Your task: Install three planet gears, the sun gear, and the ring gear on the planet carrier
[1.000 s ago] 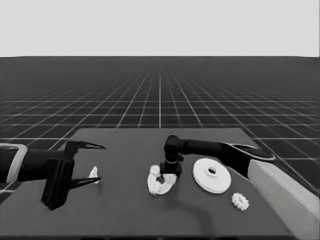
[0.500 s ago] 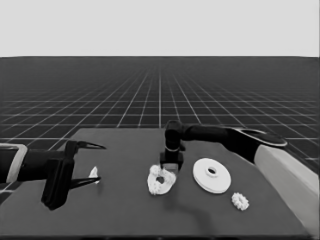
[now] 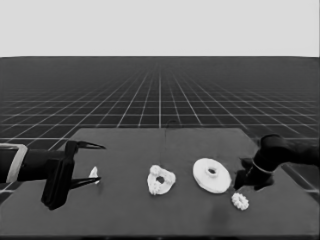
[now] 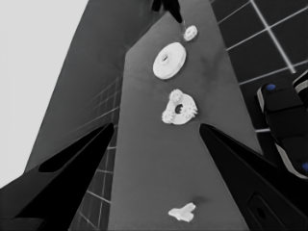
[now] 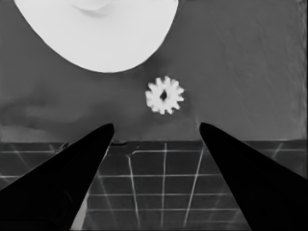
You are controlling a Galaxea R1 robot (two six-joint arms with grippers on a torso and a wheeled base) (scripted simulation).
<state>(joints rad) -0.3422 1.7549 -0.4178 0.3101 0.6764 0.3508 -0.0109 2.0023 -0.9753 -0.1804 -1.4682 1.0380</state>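
Dark table [image 3: 130, 215] under a pale band: in the head view the carrier [image 3: 161, 180] sits mid-table bearing three gears, the ring gear [image 3: 212, 175] just right of it, and the right gripper [image 3: 242, 182] above the last loose gear [image 3: 240, 201]. Left wrist view shows the left gripper [image 4: 154, 139] parked, spread, empty, near a thin white piece [image 4: 182, 211]. Right wrist view shows fingers apart, gear [image 5: 164, 95] between and beyond them. One gear and ring remain.

The smaller round part [image 3: 161, 180] lies flat mid-bench with three gears [image 4: 179, 108] seated on it around its dark hole. The larger round part [image 3: 212, 175] lies flat just beside it. A fourth gear [image 3: 240, 201] lies loose near the larger part.
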